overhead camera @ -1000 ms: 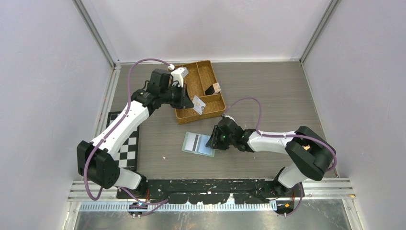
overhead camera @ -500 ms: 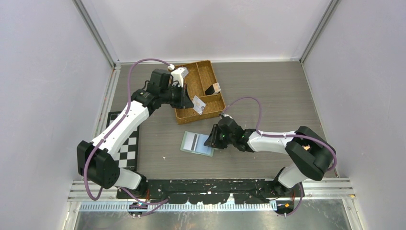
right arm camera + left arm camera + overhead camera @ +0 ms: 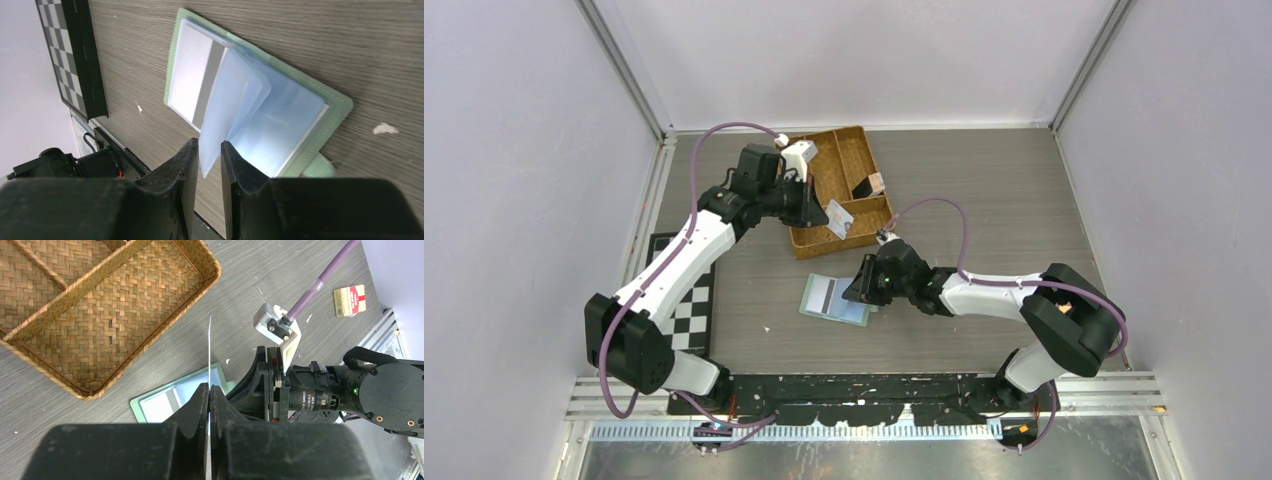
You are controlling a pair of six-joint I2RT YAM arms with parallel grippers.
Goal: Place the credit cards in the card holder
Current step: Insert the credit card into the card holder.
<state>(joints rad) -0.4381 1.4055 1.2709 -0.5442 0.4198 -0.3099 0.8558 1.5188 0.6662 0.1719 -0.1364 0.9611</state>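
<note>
Over the table [image 3: 1024, 200], left end effector [image 3: 209, 388] pinches a card [image 3: 209, 350]; right end effector [image 3: 210, 150], ajar, straddles card holder [image 3: 336, 103] leaf.

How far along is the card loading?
Done: the wallet lies open on the table with one striped card in a pocket. In hand: the left gripper pinches another card; the right gripper has its jaws either side of a clear sleeve. Left: slot that card.
</note>
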